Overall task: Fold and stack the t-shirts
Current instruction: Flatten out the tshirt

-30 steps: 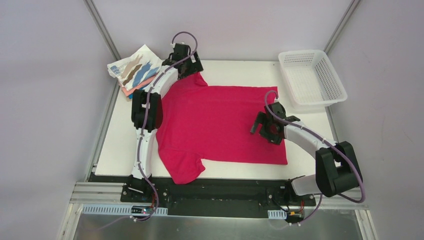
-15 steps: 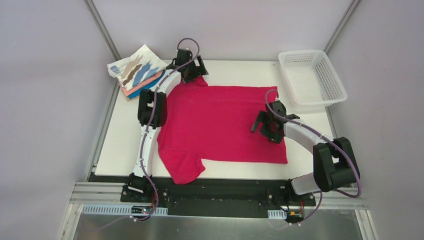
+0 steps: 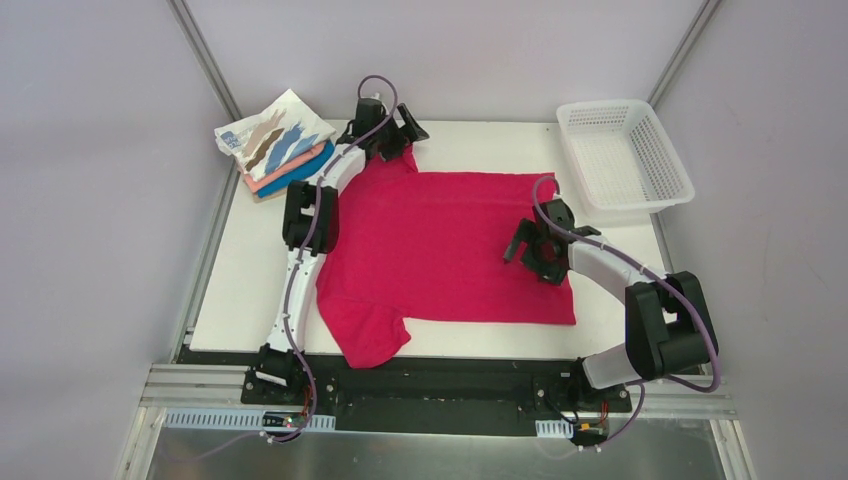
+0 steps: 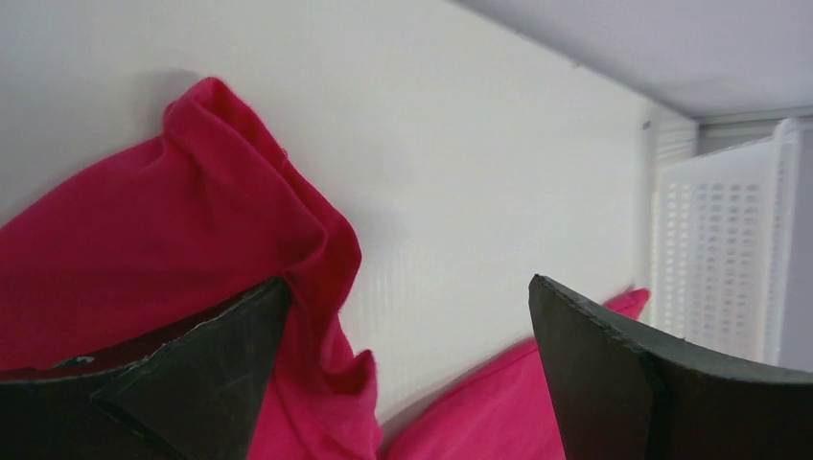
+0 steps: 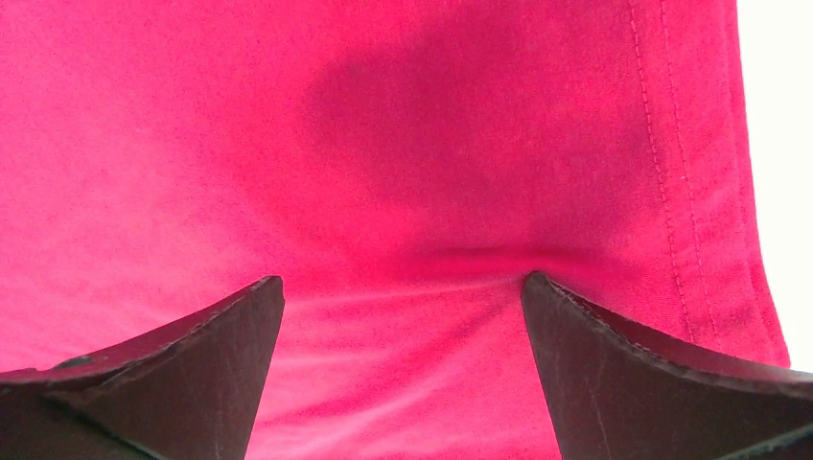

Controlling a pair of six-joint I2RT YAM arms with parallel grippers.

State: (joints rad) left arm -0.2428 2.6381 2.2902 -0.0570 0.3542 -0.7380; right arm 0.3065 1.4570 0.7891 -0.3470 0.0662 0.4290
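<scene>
A crimson-pink t-shirt (image 3: 440,245) lies spread flat across the table, neck end to the left. Its far sleeve (image 4: 220,220) is bunched up in the left wrist view. My left gripper (image 3: 395,135) is open over that far sleeve at the table's back, one finger (image 4: 192,374) against the cloth. My right gripper (image 3: 535,255) is open and presses down on the shirt near its right hem (image 5: 671,172); its fingers (image 5: 182,374) straddle a small wrinkle. A stack of folded shirts (image 3: 275,145), white with tan and blue streaks on top, salmon and blue below, sits at the back left.
A white plastic mesh basket (image 3: 625,160) stands at the back right corner and shows in the left wrist view (image 4: 729,259). The white table (image 3: 250,280) shows bare strips left of the shirt and along its back edge. Walls and metal frame posts surround the table.
My left gripper has moved right along the table's back edge, over the far sleeve, and its fingers have stayed open. My right gripper has barely shifted on the shirt.
</scene>
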